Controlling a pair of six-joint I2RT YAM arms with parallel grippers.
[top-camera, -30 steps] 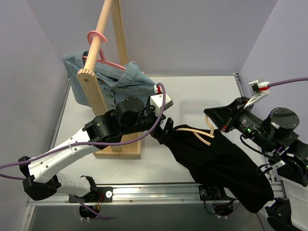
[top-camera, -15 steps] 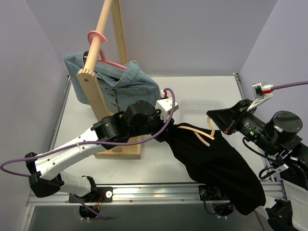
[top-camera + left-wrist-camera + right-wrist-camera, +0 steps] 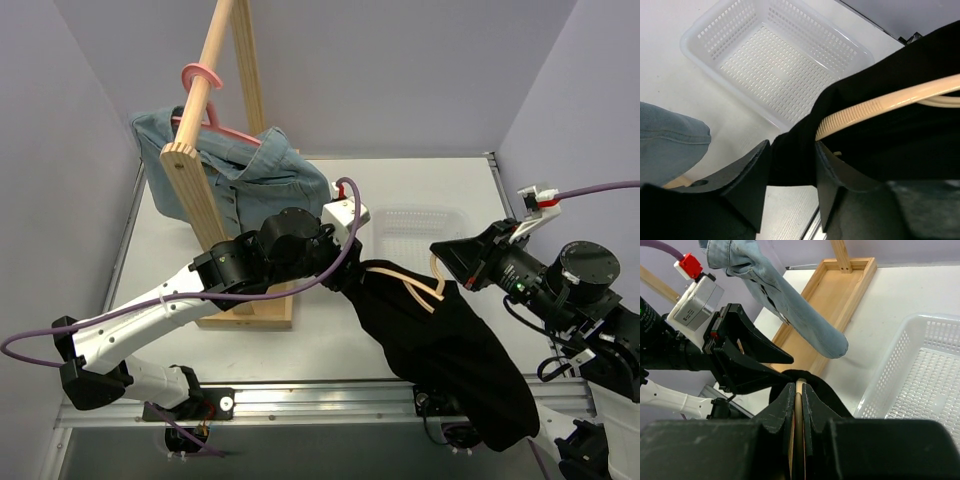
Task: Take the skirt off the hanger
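Note:
A black skirt hangs on a beige hanger held above the table between my two arms. My right gripper is shut on the hanger's neck; in the right wrist view the beige strip is pinched between its jaws. My left gripper is at the skirt's left end. In the left wrist view its jaws are closing on a fold of the black skirt from both sides, just below the ribbed end of the hanger.
A white perforated basket sits on the table behind the skirt. A wooden rack stands at the left, with a denim garment on a pink hanger hung from its rod. Walls close in left, right and behind.
The left gripper stayed at the skirt's left end and began closing on the fabric. The right arm shifted slightly and the skirt's hanging part swung a little left.

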